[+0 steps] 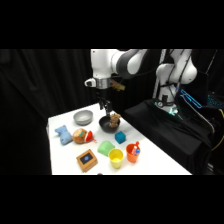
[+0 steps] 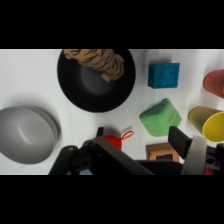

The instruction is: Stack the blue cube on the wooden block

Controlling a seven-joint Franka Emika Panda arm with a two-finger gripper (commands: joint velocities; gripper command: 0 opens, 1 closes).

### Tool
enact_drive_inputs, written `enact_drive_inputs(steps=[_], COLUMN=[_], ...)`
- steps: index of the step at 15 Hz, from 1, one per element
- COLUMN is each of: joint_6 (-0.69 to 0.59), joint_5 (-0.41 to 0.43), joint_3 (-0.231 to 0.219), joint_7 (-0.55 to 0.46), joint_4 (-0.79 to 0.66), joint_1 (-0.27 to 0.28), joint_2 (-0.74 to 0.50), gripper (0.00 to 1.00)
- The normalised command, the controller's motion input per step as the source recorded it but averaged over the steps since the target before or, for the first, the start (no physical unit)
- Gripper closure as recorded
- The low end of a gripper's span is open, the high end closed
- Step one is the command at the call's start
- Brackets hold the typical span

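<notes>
pillow (image 1: 63,134): light-blue, far left of the surface (image 1: 60,162). Clutter, not the target.
grey bowl (image 1: 83,117): back left, nothing in it as far as I can see. Out of the work path.
round toy (image 1: 82,136): orange/red, between pillow and green lump. Can't tell what it is.
block (image 1: 87,159): wooden, dark blue centre, flat near the front edge. Top face bare, so it's ready to take the stack. In wrist view only a corner shows (image 2: 161,151), behind the linkage.
green lump (image 1: 105,147): sits between block and cube; judgement: the carry path should go over it, not through it.
black bowl (image 1: 109,124): holds a striped tiger toy (image 2: 97,62), leaning on the rim. Just beside the cube, so it crowds one side of the approach.
tool (image 1: 105,106): hangs above the black bowl, not yet over the cube. Nothing in it. Spread or pressed together: can't tell, fingers are hidden by the linkage in wrist view.
yellow cup (image 1: 116,158): front, just right of the green lump.
cube (image 1: 120,136): blue, upright on the surface right of the black bowl, apart from the cup; clear top in wrist view (image 2: 164,75). Untouched, well apart from the block.
orange cup (image 1: 133,152): right front, something red/blue inside.
step: judgement – pre-grasp; shift sideways over the cube, then descend.
</notes>
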Motion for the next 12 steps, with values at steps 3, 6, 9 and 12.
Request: enact_drive_inputs(steps=[3,6,9,12], joint_6=[0.00,0.04,0.08,0.15], joint_5=[0.004,-0.010,0.023,0.109], joint_3=[0.028,0.054,0.069,0.065], joint_7=[0.02,0.08,0.11,0.15], joint_4=[-0.02,-0.12,-0.20,-0.24], joint_1=[-0.007,0.029,0.053,0.056], joint_2=[-0.03,-0.11,-0.19,-0.19], gripper=[0.00,0.00,0.00,0.00])
